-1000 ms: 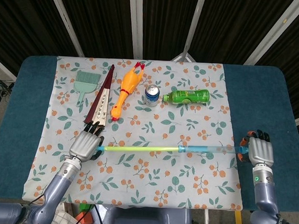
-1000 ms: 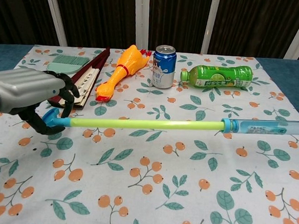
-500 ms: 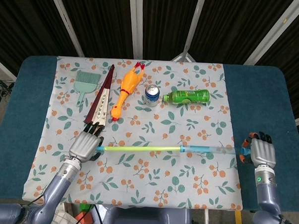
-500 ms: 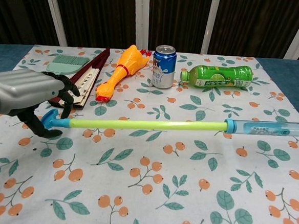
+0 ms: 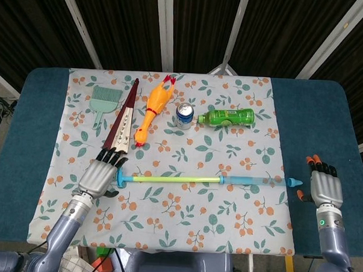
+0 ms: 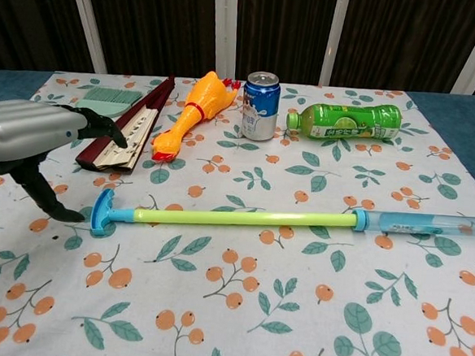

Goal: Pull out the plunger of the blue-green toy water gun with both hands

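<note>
Water gun lay flat on the cloth between my two hands, touched by neither. Its plunger showed as a long yellow-green rod drawn well clear of the clear blue barrel, so I judged the pull itself essentially done. Whether any travel remained inside the barrel I could not tell. What was left, in my judgement, was only to draw both arms clear.

My left hand held nothing, fingers spread apart, and sat just beside the blue T-handle, on the side away from the barrel. In the chest view a clear gap showed between its fingertips and that handle. My right hand also held nothing, fingers extended and apart, resting just beyond the nozzle tip with a small gap between.

The gun's long axis ran straight from one hand to the other, across the table in front of me. The handle end pointed at my left hand and the nozzle at my right. It lay very nearly level with the table's near edge.
</note>
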You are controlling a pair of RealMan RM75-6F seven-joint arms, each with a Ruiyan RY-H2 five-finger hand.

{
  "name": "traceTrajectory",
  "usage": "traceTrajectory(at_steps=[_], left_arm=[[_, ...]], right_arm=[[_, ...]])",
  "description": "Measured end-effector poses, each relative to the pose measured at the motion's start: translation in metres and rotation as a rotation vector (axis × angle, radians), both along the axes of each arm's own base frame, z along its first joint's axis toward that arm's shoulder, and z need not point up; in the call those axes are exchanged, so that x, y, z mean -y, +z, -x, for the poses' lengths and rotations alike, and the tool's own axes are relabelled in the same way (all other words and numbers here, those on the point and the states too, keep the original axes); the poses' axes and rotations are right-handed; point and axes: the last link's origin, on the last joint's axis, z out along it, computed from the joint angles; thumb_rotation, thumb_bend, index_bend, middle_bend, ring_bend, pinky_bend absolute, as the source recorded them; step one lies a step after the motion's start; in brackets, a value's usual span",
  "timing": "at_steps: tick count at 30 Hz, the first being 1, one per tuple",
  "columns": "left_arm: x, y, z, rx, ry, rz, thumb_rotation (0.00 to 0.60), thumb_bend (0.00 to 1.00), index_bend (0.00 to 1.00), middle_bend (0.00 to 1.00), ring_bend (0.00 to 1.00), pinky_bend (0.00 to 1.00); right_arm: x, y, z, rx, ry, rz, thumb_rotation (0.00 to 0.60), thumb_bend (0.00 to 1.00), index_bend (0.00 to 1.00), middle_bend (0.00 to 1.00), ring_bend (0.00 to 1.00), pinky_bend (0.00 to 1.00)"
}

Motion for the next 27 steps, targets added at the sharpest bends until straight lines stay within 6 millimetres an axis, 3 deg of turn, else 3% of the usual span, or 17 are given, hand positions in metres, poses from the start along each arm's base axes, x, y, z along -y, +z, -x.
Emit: traceTrajectory(at_steps=[5, 11, 20, 27], left_arm=[[0.014, 0.018, 0.01, 0.052, 0.01, -0.036, 0.6, 0.16, 0.14, 0.03, 0.0, 0.0], [0.044, 0.058, 0.037, 0.131, 0.009, -0.127, 0.6, 0.16, 0.11, 0.01, 0.0, 0.0], [0.1, 0.119, 0.098, 0.195, 0.046, -0.29, 0.6, 0.16, 0.05, 0.0, 0.0, 0.0], [0.123, 0.15, 0.14, 0.198, 0.084, -0.382, 0.6, 0.16, 0.05, 0.0, 0.0, 0.0]], right_arm=[[-0.016, 0.013, 0.0, 0.013, 0.046, 0.021, 0.6, 0.34, 0.0, 0.0, 0.0, 0.0], [-0.051, 0.034, 0.0, 0.015, 0.158, 0.052, 0.6, 0.34, 0.0, 0.0, 0.0, 0.0], [-0.111, 0.064, 0.019, -0.003, 0.289, 0.144, 0.6, 0.34, 0.0, 0.0, 0.0, 0.0], [-0.134, 0.073, 0.031, -0.015, 0.323, 0.191, 0.6, 0.34, 0.0, 0.0, 0.0, 0.0]])
